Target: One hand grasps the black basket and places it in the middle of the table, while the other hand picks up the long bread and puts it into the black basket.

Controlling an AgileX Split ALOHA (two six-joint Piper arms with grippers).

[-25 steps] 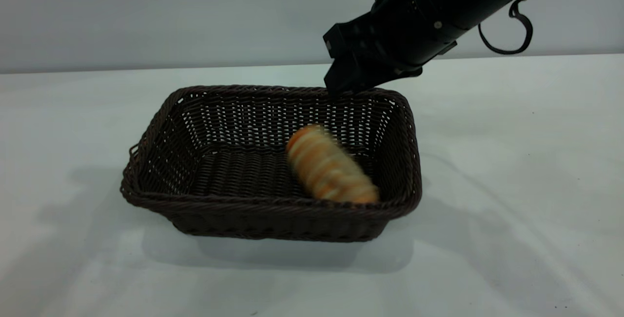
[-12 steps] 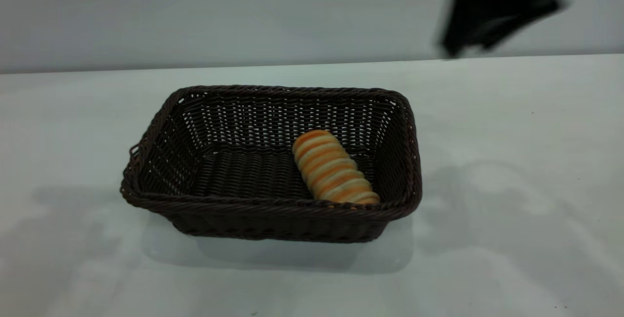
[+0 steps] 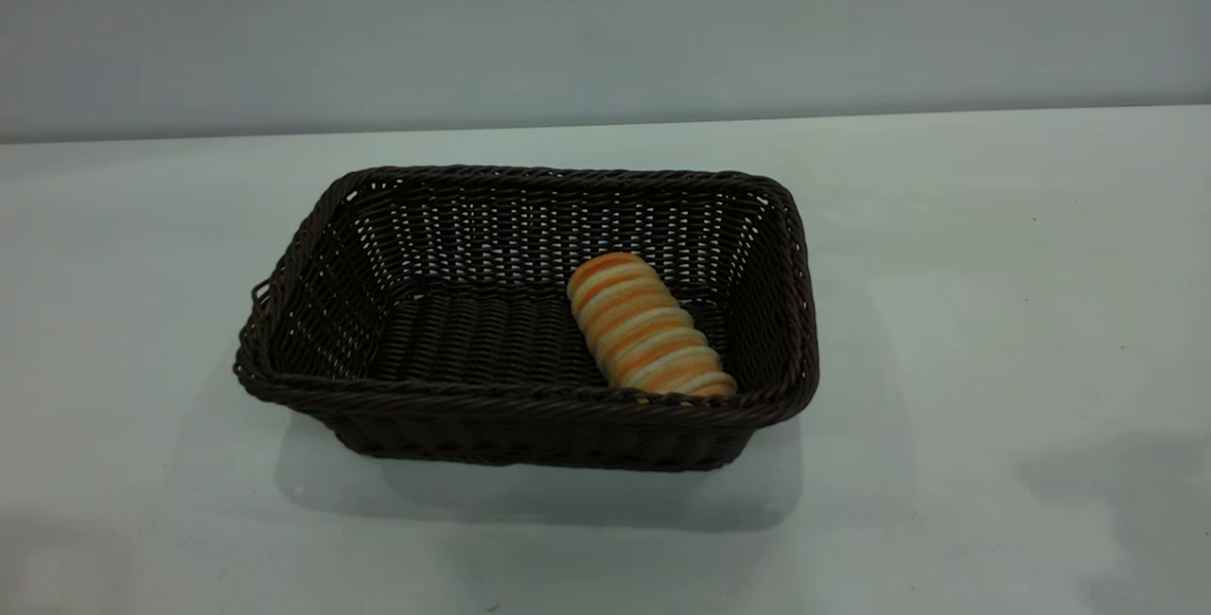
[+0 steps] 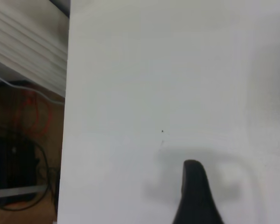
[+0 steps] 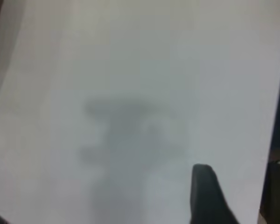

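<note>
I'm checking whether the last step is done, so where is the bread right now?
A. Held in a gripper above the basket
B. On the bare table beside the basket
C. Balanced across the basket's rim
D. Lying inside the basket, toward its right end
D: the bread lies on the floor of the basket, near its right wall, with no gripper touching it.

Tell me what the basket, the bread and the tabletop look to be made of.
The black basket: woven wicker or a plastic imitation, dark brown-black, with braided rim and open-weave sides; the slight sheen leaves it open. The long bread: looks baked, pale cream with orange-brown crosswise stripes and ridges, possibly a replica. The table: smooth matte white, probably laminate or painted board.
</note>
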